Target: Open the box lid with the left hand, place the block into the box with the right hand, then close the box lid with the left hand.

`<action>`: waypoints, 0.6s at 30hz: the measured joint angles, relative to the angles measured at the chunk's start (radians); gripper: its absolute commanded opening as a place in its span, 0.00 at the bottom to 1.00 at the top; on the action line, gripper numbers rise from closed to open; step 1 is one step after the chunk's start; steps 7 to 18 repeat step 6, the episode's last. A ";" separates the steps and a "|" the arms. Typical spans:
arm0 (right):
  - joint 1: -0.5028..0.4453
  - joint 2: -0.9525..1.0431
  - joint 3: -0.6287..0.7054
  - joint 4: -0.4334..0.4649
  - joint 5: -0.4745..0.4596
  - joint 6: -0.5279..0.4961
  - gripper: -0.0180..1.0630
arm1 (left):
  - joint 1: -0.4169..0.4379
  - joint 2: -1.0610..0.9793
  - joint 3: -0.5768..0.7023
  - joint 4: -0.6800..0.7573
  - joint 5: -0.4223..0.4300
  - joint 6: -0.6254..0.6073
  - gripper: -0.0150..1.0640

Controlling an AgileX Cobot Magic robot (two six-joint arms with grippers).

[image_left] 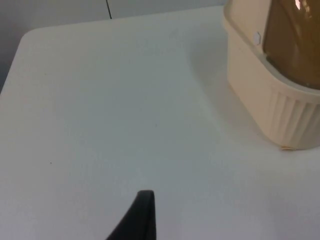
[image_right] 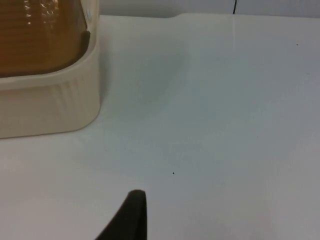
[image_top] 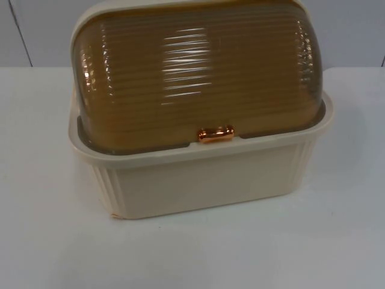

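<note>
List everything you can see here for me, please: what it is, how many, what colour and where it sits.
box: one, cream with ribbed walls, in the middle of the table.
lid: one, see-through amber, ribbed and domed, shut down over the box.
handle: one, shiny copper, at the lid's front edge.
table: one, white, under and around the box.
partition wall: one, grey, behind the table.
left gripper: one, black fingertip over bare table, off to one side of the box, apart from it; the arm waits.
right gripper: one, black fingertip over bare table on the box's other side, apart from it; also waiting.
</note>
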 measured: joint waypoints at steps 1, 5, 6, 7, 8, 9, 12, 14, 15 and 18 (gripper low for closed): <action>0.000 0.000 0.000 0.000 0.000 0.000 0.99 | 0.000 0.000 0.000 0.000 0.000 0.000 0.97; 0.000 0.000 0.000 0.000 0.000 0.000 0.99 | 0.000 0.000 0.000 0.000 0.000 0.000 0.97; -0.013 0.000 0.000 0.000 0.000 0.000 0.99 | 0.000 0.000 0.000 0.000 0.000 0.000 0.97; -0.013 0.000 0.000 0.000 0.000 0.000 0.99 | 0.000 0.000 0.000 0.000 0.000 0.000 0.97; -0.013 0.000 0.000 0.000 0.000 0.000 0.99 | 0.000 0.000 0.000 0.000 0.000 0.000 0.97; -0.013 0.000 0.000 0.000 0.000 0.000 0.99 | 0.000 0.000 0.000 0.000 0.000 0.000 0.97; -0.013 0.000 0.000 0.000 0.000 0.000 0.99 | 0.000 0.000 0.000 0.000 0.000 0.000 0.97; -0.013 0.000 0.000 0.000 0.000 0.000 0.99 | 0.000 0.000 0.000 0.000 0.000 0.000 0.97; -0.013 0.000 0.000 0.000 0.000 0.000 0.99 | 0.000 0.000 0.000 0.000 0.000 0.000 0.97; -0.013 0.000 0.000 0.000 0.000 0.000 0.99 | 0.000 0.000 0.000 0.000 0.000 0.000 0.97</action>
